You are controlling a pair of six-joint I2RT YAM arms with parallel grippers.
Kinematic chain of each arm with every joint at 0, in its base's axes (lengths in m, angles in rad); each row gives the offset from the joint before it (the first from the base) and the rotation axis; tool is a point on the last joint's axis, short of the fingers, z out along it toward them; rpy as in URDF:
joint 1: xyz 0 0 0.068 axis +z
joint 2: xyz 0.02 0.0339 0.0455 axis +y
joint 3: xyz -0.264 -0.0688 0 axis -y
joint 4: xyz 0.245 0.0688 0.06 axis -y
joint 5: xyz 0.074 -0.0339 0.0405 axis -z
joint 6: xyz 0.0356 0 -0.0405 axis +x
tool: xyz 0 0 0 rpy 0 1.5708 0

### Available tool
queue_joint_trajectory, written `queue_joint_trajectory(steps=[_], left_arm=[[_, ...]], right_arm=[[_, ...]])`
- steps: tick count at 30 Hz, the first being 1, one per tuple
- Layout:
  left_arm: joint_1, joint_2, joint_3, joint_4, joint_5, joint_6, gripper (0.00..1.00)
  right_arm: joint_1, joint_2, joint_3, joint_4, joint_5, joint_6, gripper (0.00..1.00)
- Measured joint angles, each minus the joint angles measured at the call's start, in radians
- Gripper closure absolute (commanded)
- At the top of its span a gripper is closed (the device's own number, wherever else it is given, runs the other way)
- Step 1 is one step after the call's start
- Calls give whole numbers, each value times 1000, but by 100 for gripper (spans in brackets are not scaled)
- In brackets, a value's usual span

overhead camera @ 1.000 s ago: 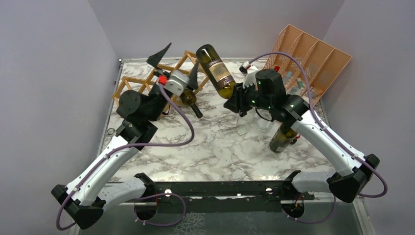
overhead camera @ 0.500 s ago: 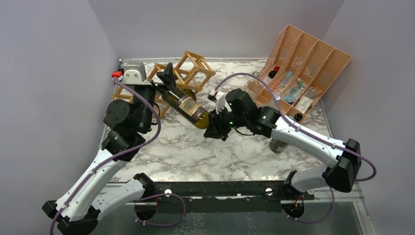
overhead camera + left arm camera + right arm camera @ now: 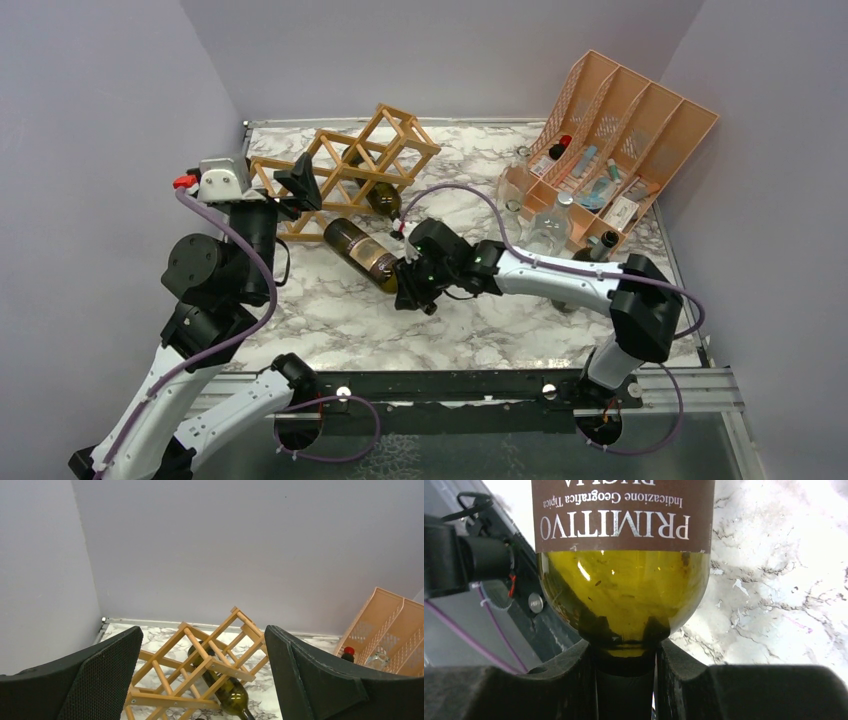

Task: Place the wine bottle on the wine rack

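Two arms reach over the marble table (image 3: 470,335), and only one has anything in hand. The right gripper (image 3: 625,680) has its jaws clamped on the neck of the wine bottle (image 3: 358,250). In the overhead view the bottle sits just left of centre, slanting up and to the left. Its base points at the wine rack (image 3: 345,160) and stops just short of the lower front sticks, so it is not in any cell. I cannot tell whether it touches the table.

Up close from the right wrist, the bottle is olive-green glass, see-through at the shoulder and dark in the neck between the jaws. A brown label with silver lettering wraps the body and appears upside down, the word PRIMITIVO in large capitals.

The rack is a light wooden lattice of diamond-shaped cells in the upper left of the overhead view. A second bottle (image 3: 226,691) of dark green glass lies in one of its lower cells.

The left gripper (image 3: 202,642) hangs at the rack's left end, jaws spread wide and holding nothing. A peach organizer (image 3: 640,115) leans in the upper right corner.
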Motion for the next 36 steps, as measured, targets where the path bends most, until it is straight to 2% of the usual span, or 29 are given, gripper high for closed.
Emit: queue_joint_trajectory(steps=[12,36], left_arm=[[0,-32,-35,-40,43,-30,1],[0,-73,-55,-68,106,-16,1]], right_arm=[[51,152,34,141,97,166,99],[64,324,192,183,164,239,99]])
